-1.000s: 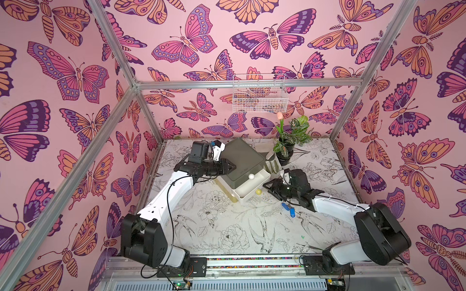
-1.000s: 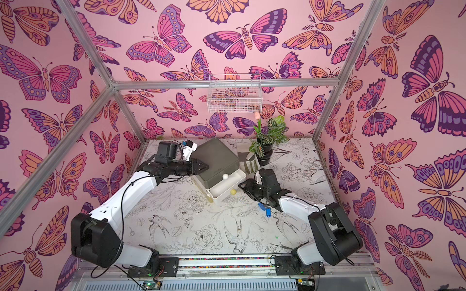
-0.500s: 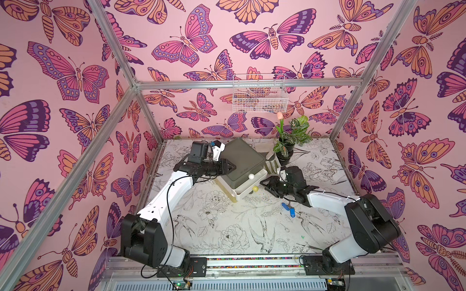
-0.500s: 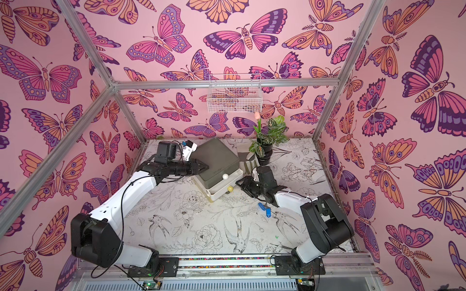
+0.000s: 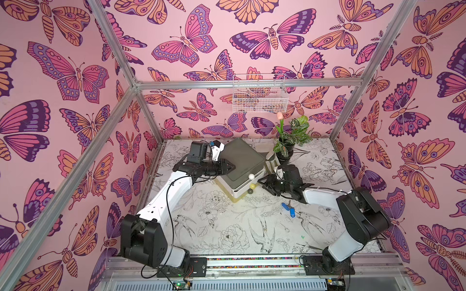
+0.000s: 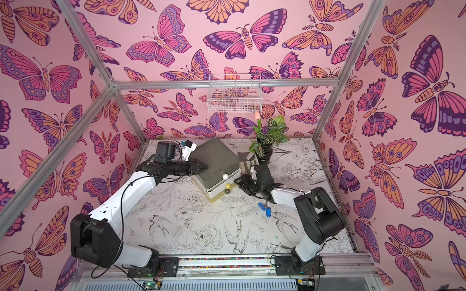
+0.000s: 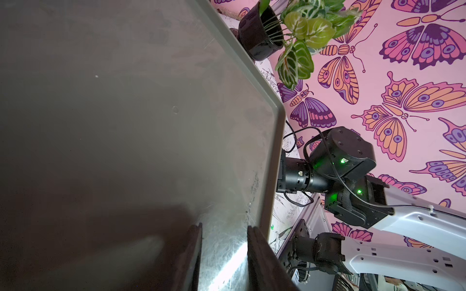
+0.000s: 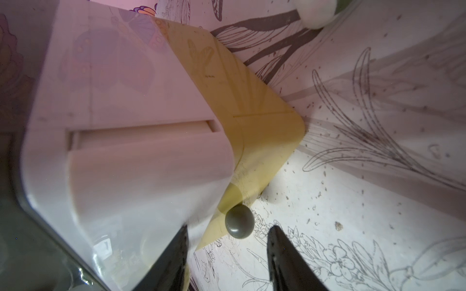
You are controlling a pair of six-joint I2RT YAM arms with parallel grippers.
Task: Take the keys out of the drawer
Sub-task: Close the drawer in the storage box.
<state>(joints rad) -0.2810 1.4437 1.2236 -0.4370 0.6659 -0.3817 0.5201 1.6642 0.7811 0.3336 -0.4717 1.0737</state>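
Observation:
A small drawer unit (image 5: 243, 156) stands at the back of the table, with a grey top, a white drawer (image 8: 126, 163) and a yellow bottom drawer (image 8: 252, 100). All its drawers are pushed in, so their insides are hidden. Keys (image 5: 288, 209) with blue tags lie on the table in front of my right arm, seen in both top views (image 6: 265, 209). My left gripper (image 5: 232, 166) rests part open on the unit's grey top (image 7: 126, 113), holding nothing. My right gripper (image 5: 264, 182) is open at the drawer fronts. One finger touches the white drawer, and the dark knob (image 8: 239, 221) sits just ahead of its fingertips.
A potted plant (image 5: 290, 141) stands to the right of the unit, close to my right wrist. A white wire basket (image 5: 259, 93) hangs on the back wall. A white knob (image 5: 251, 176) and a yellow knob (image 5: 252, 186) stick out above the dark one.
The white drawer stood pulled out a second ago and is now slid back in. My right gripper moved with it toward the unit. The left arm has not moved.

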